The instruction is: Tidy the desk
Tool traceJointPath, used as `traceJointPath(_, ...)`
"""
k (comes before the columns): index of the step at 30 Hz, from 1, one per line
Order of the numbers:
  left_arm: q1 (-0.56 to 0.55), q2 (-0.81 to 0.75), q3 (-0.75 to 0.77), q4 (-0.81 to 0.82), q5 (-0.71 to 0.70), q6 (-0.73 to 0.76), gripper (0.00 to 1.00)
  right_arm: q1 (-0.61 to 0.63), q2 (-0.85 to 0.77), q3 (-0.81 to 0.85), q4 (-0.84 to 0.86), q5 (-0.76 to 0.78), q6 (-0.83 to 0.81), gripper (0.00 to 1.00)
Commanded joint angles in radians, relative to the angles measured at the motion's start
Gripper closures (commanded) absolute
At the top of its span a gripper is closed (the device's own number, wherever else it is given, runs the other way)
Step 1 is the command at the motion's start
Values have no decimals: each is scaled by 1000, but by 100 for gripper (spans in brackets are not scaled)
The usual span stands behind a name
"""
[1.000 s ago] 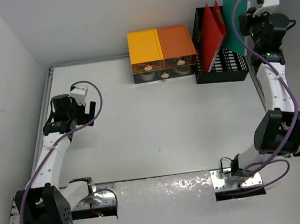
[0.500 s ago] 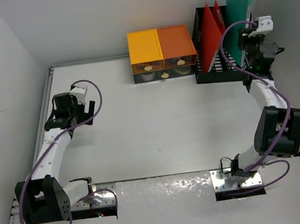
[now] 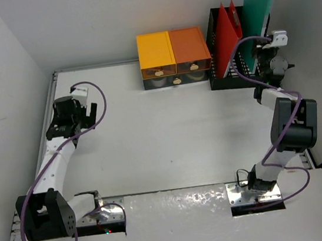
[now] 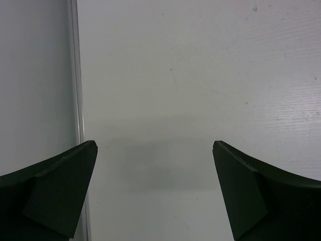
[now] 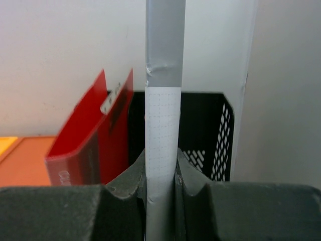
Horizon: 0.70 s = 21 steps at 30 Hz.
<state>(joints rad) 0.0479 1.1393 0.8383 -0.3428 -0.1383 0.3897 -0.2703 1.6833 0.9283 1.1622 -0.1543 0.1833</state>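
Note:
The white desk (image 3: pixel 151 139) fills the top view. My right gripper (image 3: pixel 267 62) is at the back right, shut on a tall green folder (image 3: pixel 257 6) that stands upright with its lower end inside the black mesh file rack (image 3: pixel 235 72). In the right wrist view my right gripper (image 5: pixel 161 175) pinches the folder's grey-and-white edge (image 5: pixel 163 125). My left gripper (image 3: pixel 68 118) is open and empty over the desk's left side. In the left wrist view my left gripper (image 4: pixel 154 150) has its jaws wide apart above bare desk (image 4: pixel 200 75).
Red folders (image 3: pixel 226 28) lean in the rack's left slots and also show in the right wrist view (image 5: pixel 95 140). An orange-and-yellow drawer unit (image 3: pixel 173 56) stands left of the rack. A metal rail (image 4: pixel 75 75) edges the desk by the left gripper. Walls close in on three sides.
My right arm has lowered the green folder down into the rack and folded in closer to it. My left gripper has shifted slightly towards the back.

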Motion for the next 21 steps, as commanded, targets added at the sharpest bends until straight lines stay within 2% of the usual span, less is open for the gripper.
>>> traceJointPath(1,13,2,35,74,-21,9,0,13,25,-6,266,22,36,100)
traceJointPath(15,17,22,24,111,-30,21,0,43,87,9,307,-7,30,100)
traceJointPath(21,17,37,15,136,-30,24,0,65,107,33,271,-1,-53,100)
